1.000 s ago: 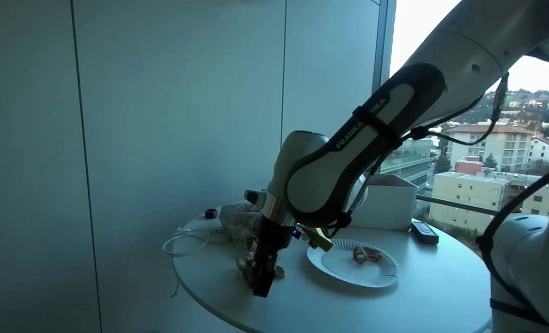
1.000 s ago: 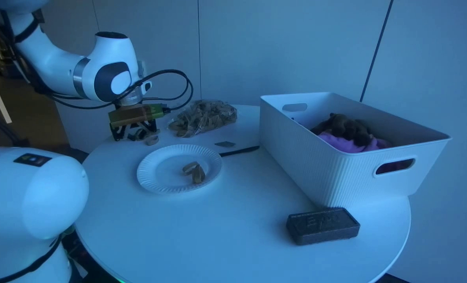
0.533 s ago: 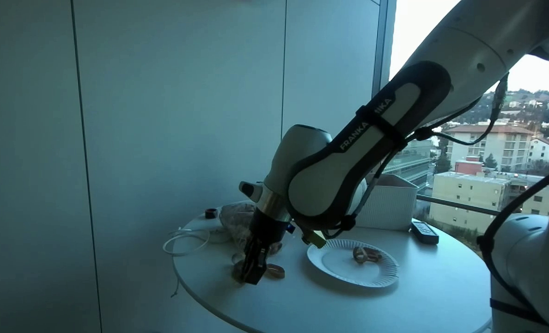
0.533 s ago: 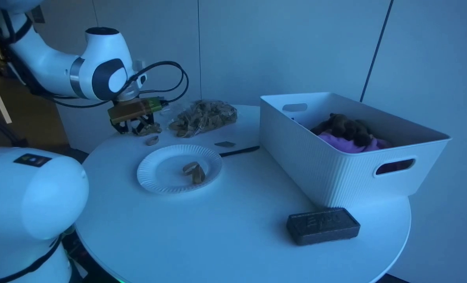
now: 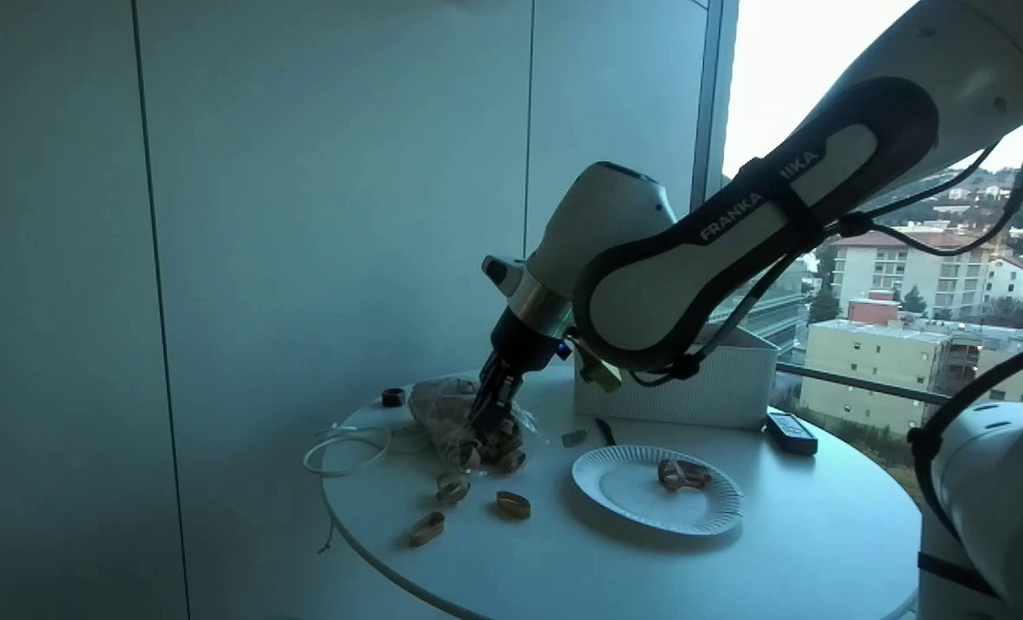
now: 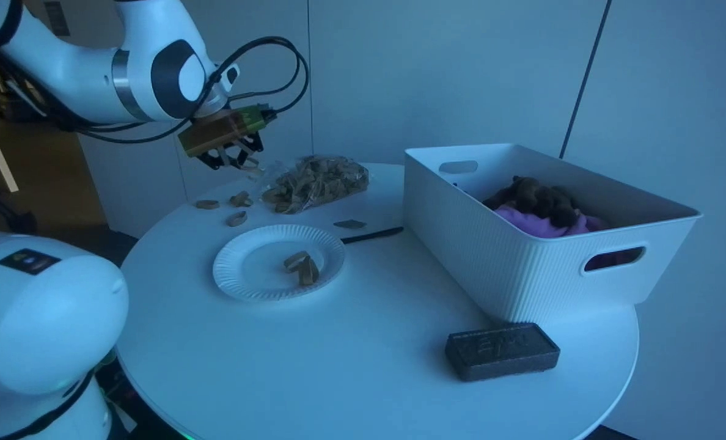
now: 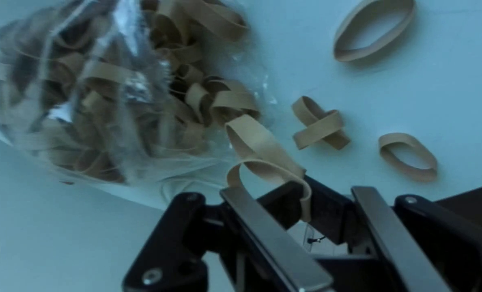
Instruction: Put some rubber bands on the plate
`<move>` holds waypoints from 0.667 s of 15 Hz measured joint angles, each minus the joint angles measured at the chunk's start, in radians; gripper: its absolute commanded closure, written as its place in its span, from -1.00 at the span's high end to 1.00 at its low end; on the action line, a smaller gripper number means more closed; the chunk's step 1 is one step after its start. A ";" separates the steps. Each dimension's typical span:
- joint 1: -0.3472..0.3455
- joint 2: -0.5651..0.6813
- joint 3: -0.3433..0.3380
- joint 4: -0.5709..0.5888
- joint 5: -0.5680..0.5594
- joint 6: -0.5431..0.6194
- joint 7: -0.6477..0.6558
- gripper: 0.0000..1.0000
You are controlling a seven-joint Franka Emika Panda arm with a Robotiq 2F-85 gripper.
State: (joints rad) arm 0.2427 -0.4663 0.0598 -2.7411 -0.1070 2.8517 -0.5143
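Both exterior views: the plate (image 6: 259, 260) holds rubber bands (image 6: 308, 272).

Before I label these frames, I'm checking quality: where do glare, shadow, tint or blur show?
In the wrist view, white glints streak the clear plastic bag; in an exterior view, the sky is washed out and soft shadow falls beside the plate; in an exterior view, a strong blue cast covers the table, the dark block too blurry to read.

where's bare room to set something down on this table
Bare: the stretch bordered by the plate, black strip, white box and dark block. Crowded: beside the plastic-wrapped bundle, where loose rubber bands lie and the end effector hangs.
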 measured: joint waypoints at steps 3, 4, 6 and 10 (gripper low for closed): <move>-0.083 -0.074 -0.001 0.000 -0.055 -0.046 0.080 -0.89; -0.110 -0.099 -0.003 0.000 -0.066 -0.073 0.106 -0.89; -0.166 -0.147 -0.007 -0.001 -0.079 -0.147 0.152 -0.89; -0.226 -0.197 -0.046 -0.002 -0.080 -0.319 0.189 -0.89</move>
State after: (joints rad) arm 0.0164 -0.6635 0.0134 -2.7430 -0.1870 2.5327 -0.3252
